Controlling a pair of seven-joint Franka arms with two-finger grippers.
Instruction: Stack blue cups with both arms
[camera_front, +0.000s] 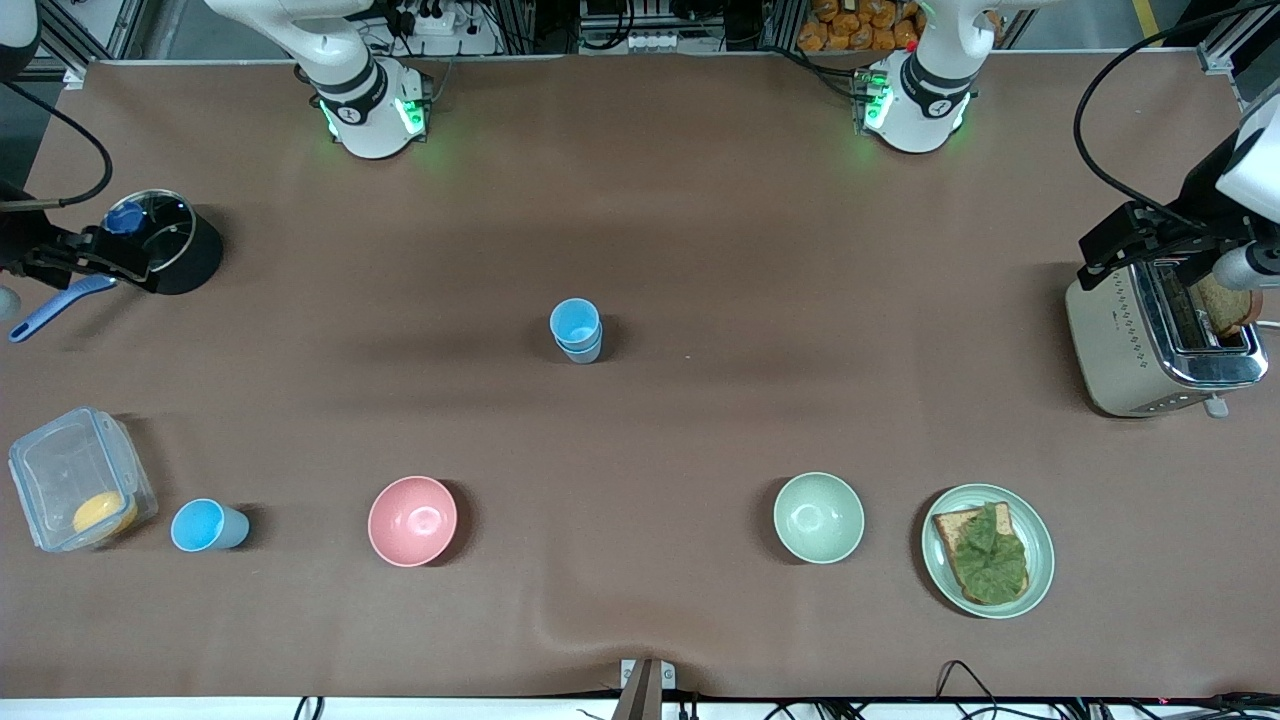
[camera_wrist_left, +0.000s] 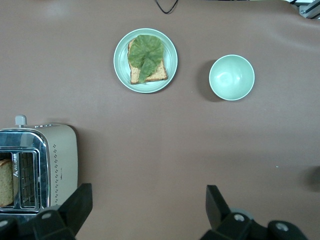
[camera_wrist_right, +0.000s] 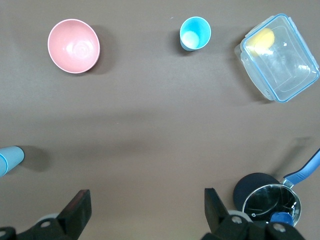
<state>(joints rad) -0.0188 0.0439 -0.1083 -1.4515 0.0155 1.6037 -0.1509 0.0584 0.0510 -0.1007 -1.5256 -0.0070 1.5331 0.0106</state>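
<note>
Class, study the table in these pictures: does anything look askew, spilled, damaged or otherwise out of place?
Nothing is spilled or broken. The stacked blue cups stand upright mid-table. One single blue cup stands apart beside the clear box, not yet stacked. Both the left gripper and the right gripper hang open, holding nothing.

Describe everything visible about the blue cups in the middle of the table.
The stacked blue cups are two light-blue, smooth, handleless tumblers that look plastic, one nested inside the other, both rims showing. They stand upright and open on the brown table cover, near its centre, farther from the front camera than the bowls. Nothing else touches them.
</note>
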